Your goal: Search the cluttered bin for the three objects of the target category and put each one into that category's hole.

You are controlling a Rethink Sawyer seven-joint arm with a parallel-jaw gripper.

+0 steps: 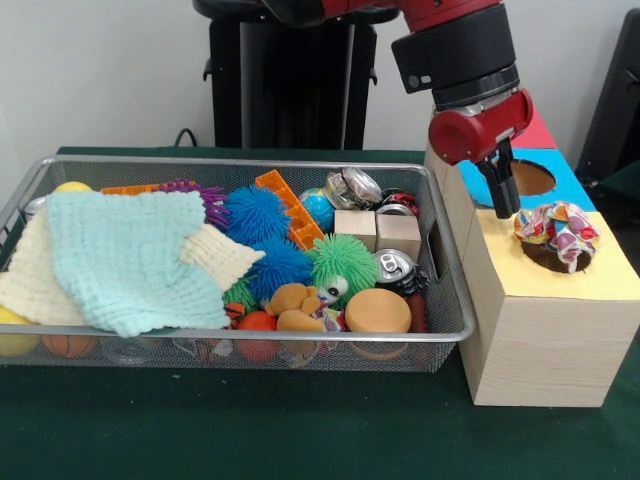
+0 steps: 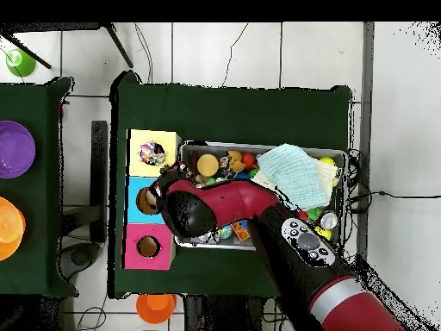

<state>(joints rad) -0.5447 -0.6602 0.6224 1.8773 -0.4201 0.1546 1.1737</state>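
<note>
**Robot gripper beside a cloth bundle resting on the yellow hole**

The jaws are closed: the gripper (image 1: 503,190) shows its dark fingers together, holding nothing visible. It hangs over the blue-topped box (image 1: 570,185), just beside the patterned cloth bundle (image 1: 556,231). The bundle sits on the hole (image 1: 553,257) in the yellow top, bunched above the rim rather than dropped through. It may stay lodged there, or be dragged off if the gripper brushes it. The red and black arm reaches down from above. Another patterned bundle partly shows in the cluttered bin (image 1: 440,262), where a mint cloth (image 1: 130,255) covers much.
</note>
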